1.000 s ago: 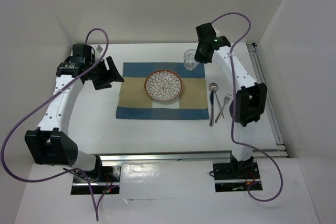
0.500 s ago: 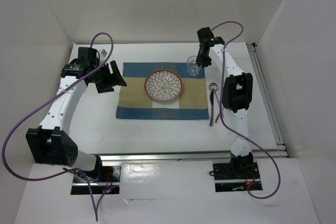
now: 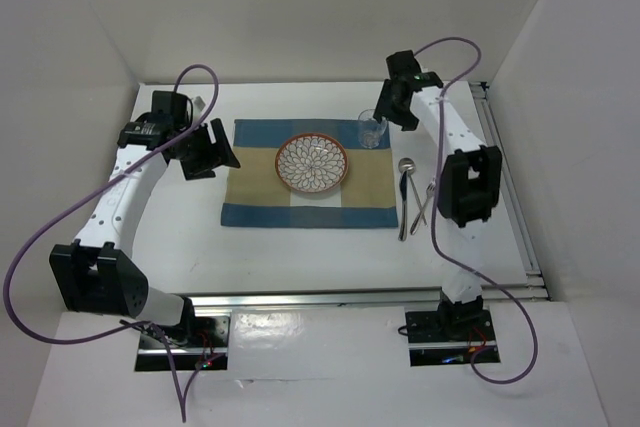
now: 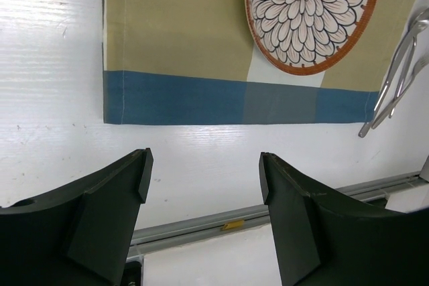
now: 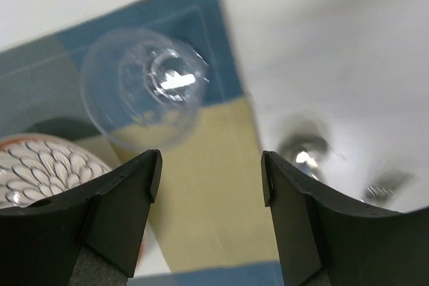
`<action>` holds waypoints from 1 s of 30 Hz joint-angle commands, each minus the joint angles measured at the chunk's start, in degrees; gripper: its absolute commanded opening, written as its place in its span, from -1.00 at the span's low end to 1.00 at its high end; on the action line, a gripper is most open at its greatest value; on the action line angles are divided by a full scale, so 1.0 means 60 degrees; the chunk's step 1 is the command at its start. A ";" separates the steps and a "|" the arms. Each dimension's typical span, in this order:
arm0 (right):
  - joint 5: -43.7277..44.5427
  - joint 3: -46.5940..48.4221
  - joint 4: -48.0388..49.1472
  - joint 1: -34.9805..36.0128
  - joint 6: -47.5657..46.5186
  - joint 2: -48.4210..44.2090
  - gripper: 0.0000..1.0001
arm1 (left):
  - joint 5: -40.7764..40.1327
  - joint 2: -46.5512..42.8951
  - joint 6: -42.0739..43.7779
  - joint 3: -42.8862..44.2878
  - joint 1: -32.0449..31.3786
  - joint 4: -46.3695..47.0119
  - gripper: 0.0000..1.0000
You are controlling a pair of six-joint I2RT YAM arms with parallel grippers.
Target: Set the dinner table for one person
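Bench [image 3: 300,257], white, fills my top view from the arm bases outward. On it lies the striped placemat [image 3: 250,187], with the patterned plate [image 3: 313,162] at its middle. Just right of the cloth, the spoon [image 3: 405,169] and fork [image 3: 428,195] rest on the bench. My left hand [image 3: 208,147] hangs left of the mat, fingers spread and empty. Further back, a clear glass [image 3: 372,129] stands on the mat's far right corner. My right hand [image 3: 392,109] is just beyond it, spread wide and holding nothing, with the glass ahead of its tips.
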 commanded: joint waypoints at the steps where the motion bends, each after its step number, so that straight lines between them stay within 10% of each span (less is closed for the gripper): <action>1: 0.1155 -0.1870 0.0815 -0.0174 0.0147 -0.2866 0.45 | -0.0435 -0.0113 0.0266 0.0409 -0.0026 -0.0130 0.64; 12: 0.0222 -0.9547 0.2091 -0.0306 0.0059 -0.6386 0.11 | -0.0568 -0.0113 0.0076 0.0366 -0.0114 -0.0101 0.64; 30: -0.0777 -0.9950 0.3484 -0.0115 -0.1171 -0.4514 0.06 | -0.0539 -0.0187 -0.0276 -0.0177 -0.0392 0.0104 0.61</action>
